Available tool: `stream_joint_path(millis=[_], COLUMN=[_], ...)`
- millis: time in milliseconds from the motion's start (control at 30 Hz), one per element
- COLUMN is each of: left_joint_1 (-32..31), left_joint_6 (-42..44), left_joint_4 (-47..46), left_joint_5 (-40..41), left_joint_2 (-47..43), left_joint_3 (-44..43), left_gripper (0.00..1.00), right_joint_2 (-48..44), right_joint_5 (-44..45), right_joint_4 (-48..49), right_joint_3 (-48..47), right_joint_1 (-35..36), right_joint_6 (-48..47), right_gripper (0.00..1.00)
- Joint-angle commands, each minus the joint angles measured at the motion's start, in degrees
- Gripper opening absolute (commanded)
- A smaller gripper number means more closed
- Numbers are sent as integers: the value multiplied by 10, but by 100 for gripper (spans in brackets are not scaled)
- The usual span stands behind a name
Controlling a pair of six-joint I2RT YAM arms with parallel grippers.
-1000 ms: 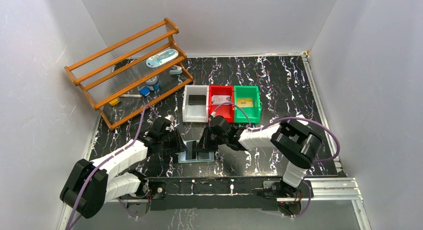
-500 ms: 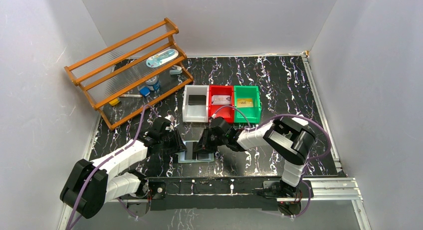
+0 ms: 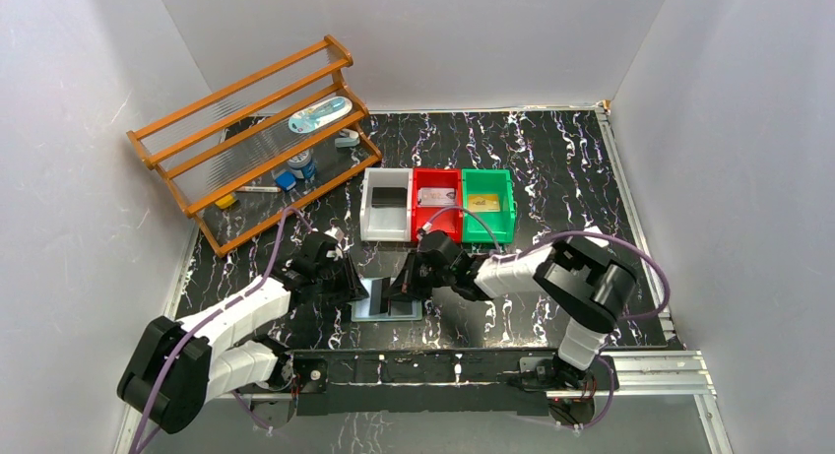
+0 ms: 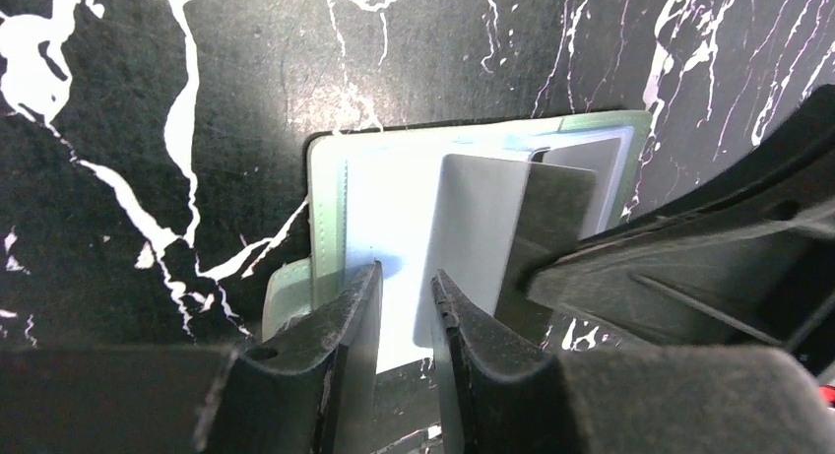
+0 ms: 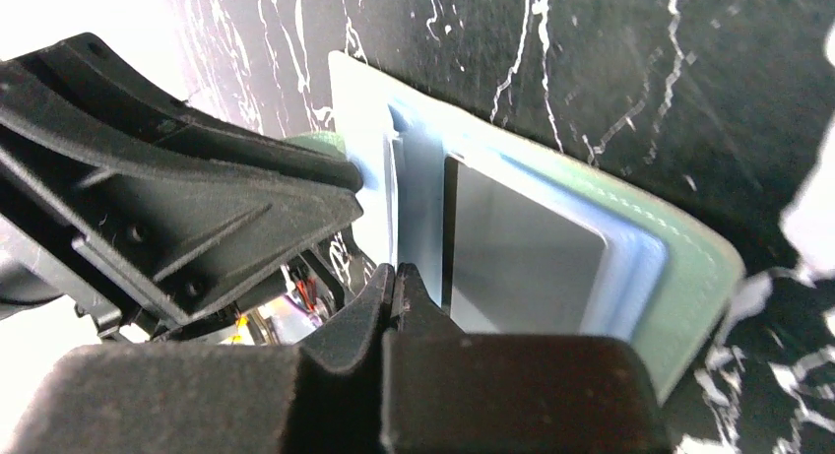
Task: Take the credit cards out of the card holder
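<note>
The card holder (image 3: pixel 374 308) lies spread open and flat on the black marbled bench (image 3: pixel 551 159), close to the near edge and about midway between the two arms. In the left wrist view its grey-green cover frames pale glossy pockets (image 4: pixel 389 198), and a small tab sticks out at its side. One grey card (image 5: pixel 522 257) sits in a clear pocket of the holder, with only its face showing through the plastic.

The right end effector (image 5: pixel 396 275) is clenched, its fingers pressed together. Their tips rest at the pocket's edge just beside that card, and whether they have caught the card's rim cannot be told. The left end effector (image 4: pixel 404 282) is on the holder's opposite side. Its fingers stand a narrow gap apart over the pale inside, next to the tab, and whether they pinch a layer of it cannot be told.

Farther back sit three bins in a row. The white bin (image 3: pixel 370 218) holds a dark card (image 3: pixel 390 196), the red bin (image 3: pixel 420 223) a pale card (image 3: pixel 435 196), and the green bin (image 3: pixel 509 213) a yellowish card (image 3: pixel 482 202). At the far left stands a wooden rack (image 3: pixel 236 88) with small items on its shelves.
</note>
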State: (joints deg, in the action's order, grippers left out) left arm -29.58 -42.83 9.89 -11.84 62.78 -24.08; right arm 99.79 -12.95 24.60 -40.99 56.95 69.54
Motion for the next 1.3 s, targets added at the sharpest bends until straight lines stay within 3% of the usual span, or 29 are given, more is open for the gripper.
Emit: stream_joint_path(millis=[0,233,467,733,867,1067,1267], left_joint_1=[-2,-1,-2,-2,-2,-2,-2], left_joint_6=[4,-1,6,23,13,-54,-74], left_joint_4=[32,50,65,-10,-108,-268,-341], left_joint_5=[-2,-5,10,-53,-142,-237,-304], left_joint_2=[-22,-41,-72,-93,-72,-42,1], left_joint_3=[-5,-19,-43,-68,-58,-31,-32], left_gripper=[24,26,55,71,73,73,74], right_joint_2=[-63,-124,-215,-329,-373,-384,-380], right_joint_5=[18,9,61,100,15,-102,-161], right_joint_4=[-34,-44,7,-14,16,119,212], right_joint_3=[23,55,109,137,154,203,244], right_joint_1=[-5,-8,-9,-21,-73,-147,-170], right_joint_6=[-21,-30,-72,-175,-204,-161,-115], right_gripper=[0,0,0,0,0,0,0])
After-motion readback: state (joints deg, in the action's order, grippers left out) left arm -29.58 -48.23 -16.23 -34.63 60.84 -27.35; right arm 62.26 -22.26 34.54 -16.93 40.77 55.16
